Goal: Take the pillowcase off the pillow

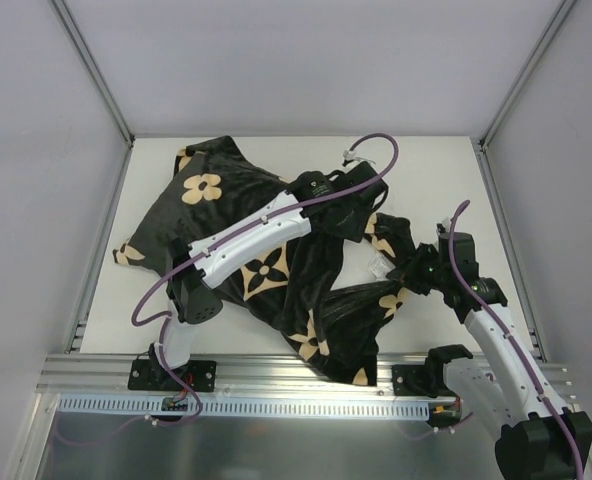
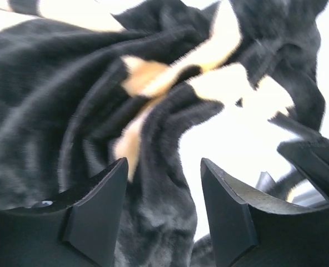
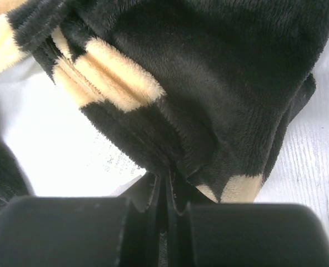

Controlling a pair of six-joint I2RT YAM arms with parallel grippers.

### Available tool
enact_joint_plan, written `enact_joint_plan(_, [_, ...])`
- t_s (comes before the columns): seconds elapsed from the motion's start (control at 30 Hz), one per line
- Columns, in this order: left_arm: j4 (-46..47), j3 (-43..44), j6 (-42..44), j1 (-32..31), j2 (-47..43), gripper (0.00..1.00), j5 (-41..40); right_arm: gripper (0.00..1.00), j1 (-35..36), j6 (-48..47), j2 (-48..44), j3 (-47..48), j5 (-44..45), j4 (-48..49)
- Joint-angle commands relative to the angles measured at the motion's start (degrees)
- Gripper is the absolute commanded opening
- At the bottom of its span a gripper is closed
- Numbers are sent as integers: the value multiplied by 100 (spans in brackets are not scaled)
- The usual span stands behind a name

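Observation:
The black velvety pillowcase (image 1: 266, 265) with tan flowers lies rumpled across the white table, bulging at the left. The white pillow is hidden, presumably inside it. My left gripper (image 1: 354, 212) reaches over the case to its far right part. In the left wrist view the left gripper (image 2: 163, 164) is open, with a fold of the pillowcase (image 2: 153, 211) lying between its fingers. My right gripper (image 1: 410, 272) is at the case's right end. In the right wrist view the right gripper (image 3: 167, 181) is shut on an edge of the pillowcase (image 3: 209, 83). A white printed label (image 3: 113, 160) shows beside it.
The white table (image 1: 436, 180) is walled by grey panels at the back and both sides. A metal rail (image 1: 296, 375) runs along the near edge by the arm bases. Purple cables (image 1: 376, 140) loop above both arms.

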Motion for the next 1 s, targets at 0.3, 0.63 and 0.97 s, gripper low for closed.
enact_joint_plan(0.3, [661,39,530,27,-171,69,3272,1,-99,-154,8,149,229,-297])
enact_joint_plan(0.63, [687,-410,363,-227,-161,49,2376,1,-99,-181,-54,105,237,-359])
enact_joint_plan(0.97, [-180,-357,389,-54,119,66,547,1,-99,-190,-177,113,255,-420])
